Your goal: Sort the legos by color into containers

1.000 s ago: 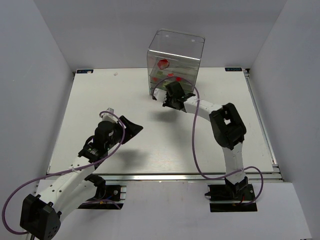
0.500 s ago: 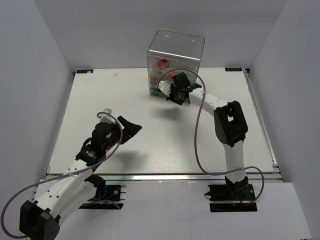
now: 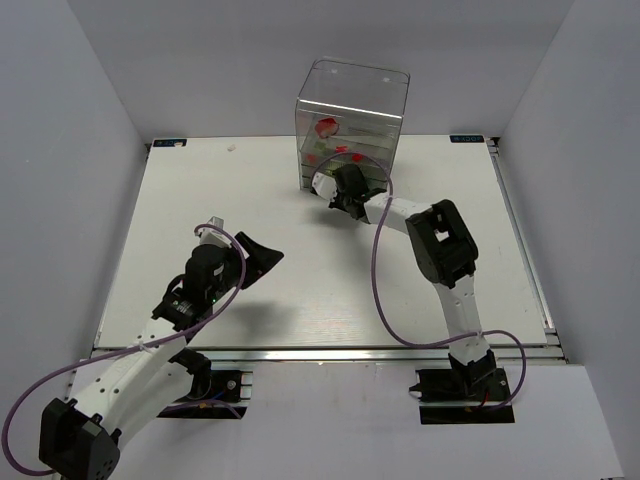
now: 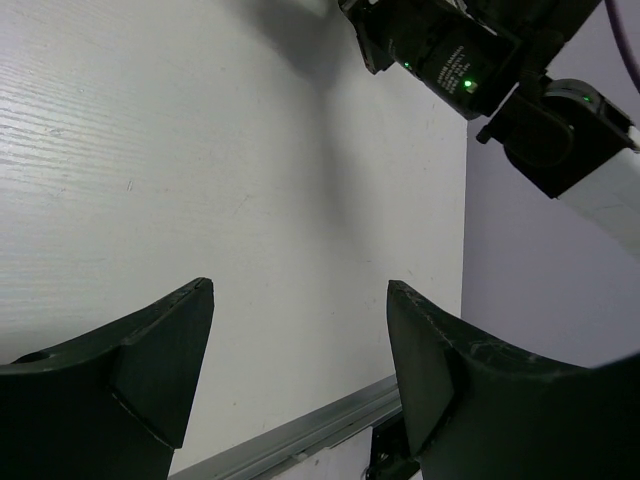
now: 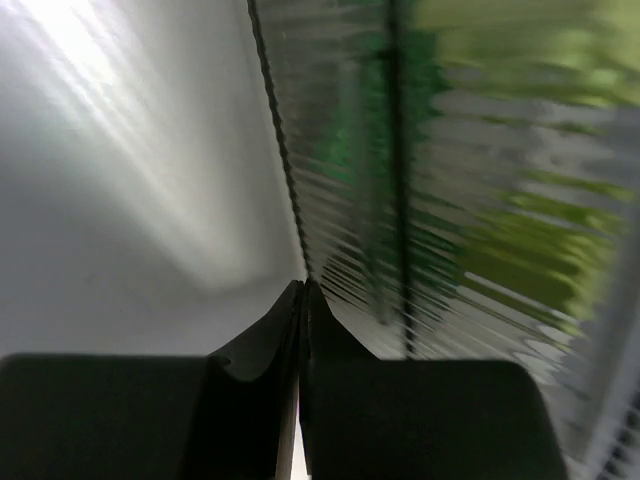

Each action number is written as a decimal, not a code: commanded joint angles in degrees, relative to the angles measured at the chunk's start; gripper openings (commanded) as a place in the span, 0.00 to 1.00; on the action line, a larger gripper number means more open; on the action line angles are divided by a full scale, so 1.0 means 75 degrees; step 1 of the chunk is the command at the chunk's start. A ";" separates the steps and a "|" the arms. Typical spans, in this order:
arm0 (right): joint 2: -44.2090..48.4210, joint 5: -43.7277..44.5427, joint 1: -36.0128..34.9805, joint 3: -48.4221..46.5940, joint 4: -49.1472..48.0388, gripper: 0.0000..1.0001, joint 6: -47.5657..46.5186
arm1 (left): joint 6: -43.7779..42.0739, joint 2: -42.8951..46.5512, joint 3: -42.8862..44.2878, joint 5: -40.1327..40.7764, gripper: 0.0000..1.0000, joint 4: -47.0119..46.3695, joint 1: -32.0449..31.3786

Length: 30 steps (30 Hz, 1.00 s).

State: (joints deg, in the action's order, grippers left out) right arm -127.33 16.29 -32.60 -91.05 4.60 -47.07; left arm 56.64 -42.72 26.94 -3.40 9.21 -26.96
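As far as can be judged from the bare look of the counter [image 3: 200, 200], seems very near to the end of the sorting. Shows no loose legos on the white surface, neither from above nor in the left wrist view. Instead, shows the visible pieces already inside the clear drawer box [image 3: 352, 105] at the far edge of the counter: red legos [image 3: 326, 127] in the upper levels, among them one larger rounded piece, and green legos [image 5: 405, 130] lower down, with a yellow-green patch just beside the darker green. Cannot assign each green tone to a drawer, since too blurred behind the ribbed clear wall in the right wrist view.

At the foot of the box, on its front side, finds the right gripper [image 5: 303, 292], with jaws pressed fully together and nothing between them. Tip very close to the ribbed wall, touching or just beside; cannot tell which. Well apart from it, over the near left part of the counter, finds the left gripper [image 4: 300, 290], with jaws spread wide and empty, only bare counter below.

So, by judgement, hardly anything left to carry. Perhaps only to push a drawer fully in or to check it, given shut jaws at the front wall. Cannot confirm a clean separation of colours between all levels, so possibly some correction to make there.
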 commanded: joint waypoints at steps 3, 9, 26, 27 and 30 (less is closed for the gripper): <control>-0.0191 0.1157 0.0093 -0.0060 -0.1318 0.00 -0.0275 | 0.0006 0.0047 0.0076 0.0055 0.80 0.0049 -0.0026; 0.0756 -0.3092 0.0058 -0.0761 0.3411 0.00 -0.0192 | -0.0005 0.0176 0.0053 0.0090 0.80 0.0072 -0.0026; 0.4332 -0.4658 0.0163 0.0784 0.4061 0.89 0.4658 | -0.0872 0.0166 0.0193 -0.0987 0.98 -0.1462 -0.0026; 0.4472 -0.4611 0.0186 0.0749 0.4109 0.89 0.4682 | -0.0989 0.0095 0.0240 -0.1162 0.98 -0.1532 -0.0026; 0.4975 -0.4645 0.0222 0.1017 0.3853 0.89 0.4811 | -0.1293 -0.0198 0.0556 -0.1363 0.98 -0.1580 -0.0119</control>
State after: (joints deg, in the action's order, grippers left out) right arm -94.80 -19.31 -31.38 -84.58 34.48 -15.97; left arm 50.59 -42.85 27.77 -10.20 0.49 -27.09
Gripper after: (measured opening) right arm 0.894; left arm 0.975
